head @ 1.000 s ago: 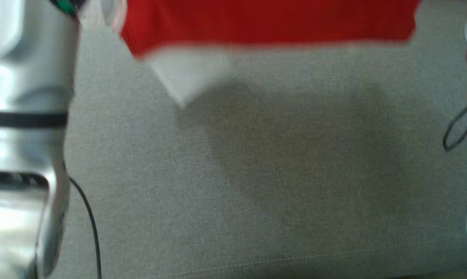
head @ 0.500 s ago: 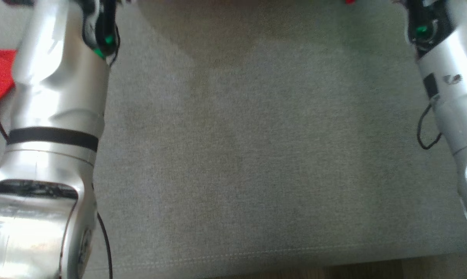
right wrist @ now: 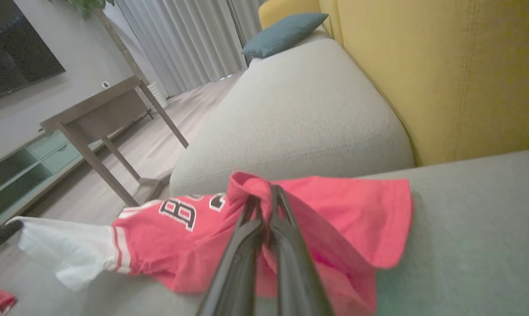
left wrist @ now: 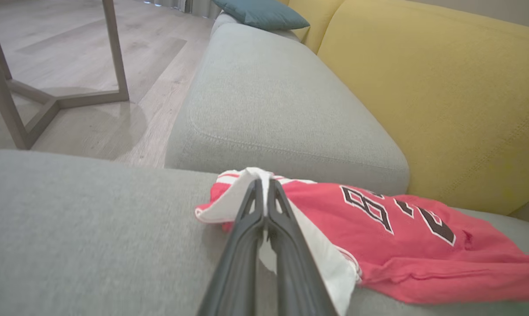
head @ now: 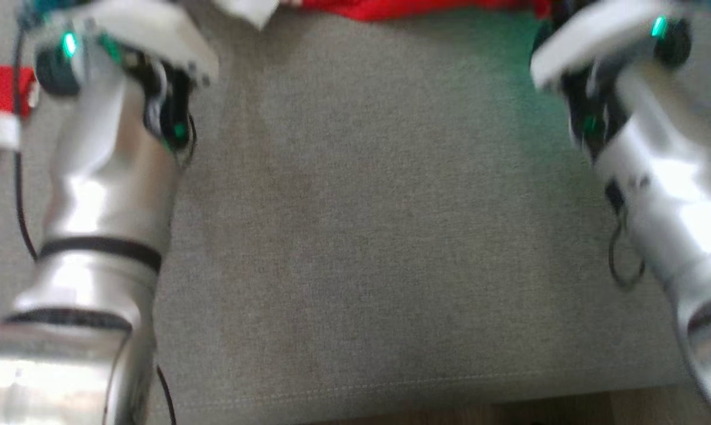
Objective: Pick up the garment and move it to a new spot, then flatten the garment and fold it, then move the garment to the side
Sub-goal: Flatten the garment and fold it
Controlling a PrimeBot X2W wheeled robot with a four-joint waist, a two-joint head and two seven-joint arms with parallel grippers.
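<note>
The garment (left wrist: 378,219) is a red jersey with black-and-white numbers and white sleeves. It is stretched between my two grippers low over the grey sofa seat (head: 361,236). In the left wrist view my left gripper (left wrist: 263,182) is shut on the white sleeve edge. In the right wrist view my right gripper (right wrist: 264,193) is shut on a bunched red fold of the garment (right wrist: 343,210), and the white sleeve (right wrist: 66,250) trails off to the left. The head view has the garment's edge (head: 414,7) along the top, between my left forearm (head: 107,177) and right forearm (head: 656,165).
The yellow sofa back (left wrist: 444,87) rises behind the seat, and a second grey seat cushion (left wrist: 282,101) adjoins it with a teal pillow (left wrist: 260,13). A wooden table (right wrist: 97,114) stands on the floor beyond. Another red-and-white cloth (head: 1,100) lies left of my left arm. The seat's front edge (head: 390,395) is near.
My arms and the garment have moved. Both forearms and wrists now stand fully in view and the garment's edge shows at the top again. Both grips are unchanged.
</note>
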